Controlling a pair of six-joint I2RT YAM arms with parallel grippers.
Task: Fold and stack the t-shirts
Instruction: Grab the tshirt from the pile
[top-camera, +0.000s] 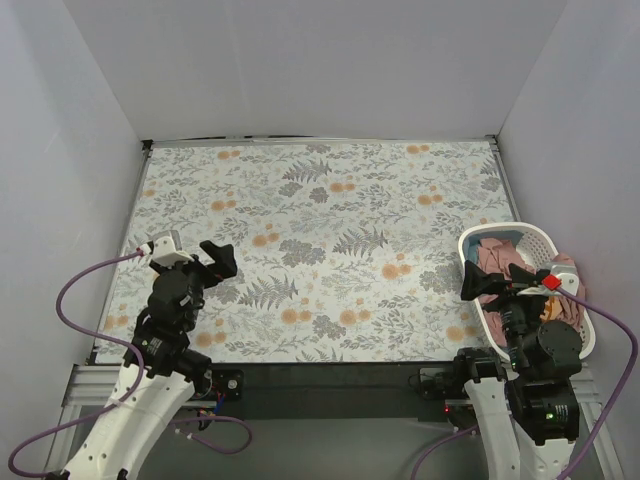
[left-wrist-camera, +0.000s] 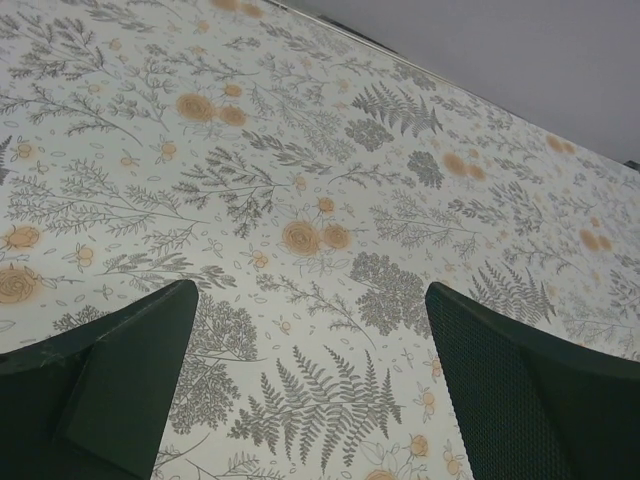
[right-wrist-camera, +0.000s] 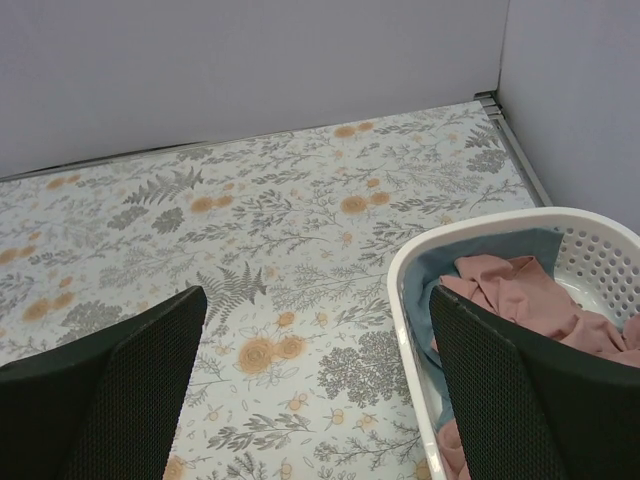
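A dusty-pink t-shirt (right-wrist-camera: 520, 290) lies crumpled in the white slotted basket (right-wrist-camera: 400, 290) at the table's right edge, on top of a teal-blue t-shirt (right-wrist-camera: 490, 250). In the top view the pink shirt (top-camera: 492, 256) and the teal one (top-camera: 506, 237) show inside the basket (top-camera: 468, 250). My right gripper (top-camera: 492, 283) hovers open and empty over the basket's near-left rim; in its wrist view (right-wrist-camera: 315, 370) the jaws stand wide apart. My left gripper (top-camera: 200, 258) is open and empty above the floral cloth at the near left, as its wrist view (left-wrist-camera: 310, 380) shows.
The floral-patterned cloth (top-camera: 320, 240) covers the whole table. Grey walls (top-camera: 320, 60) close in the back and both sides. Purple cables (top-camera: 75, 285) loop beside each arm.
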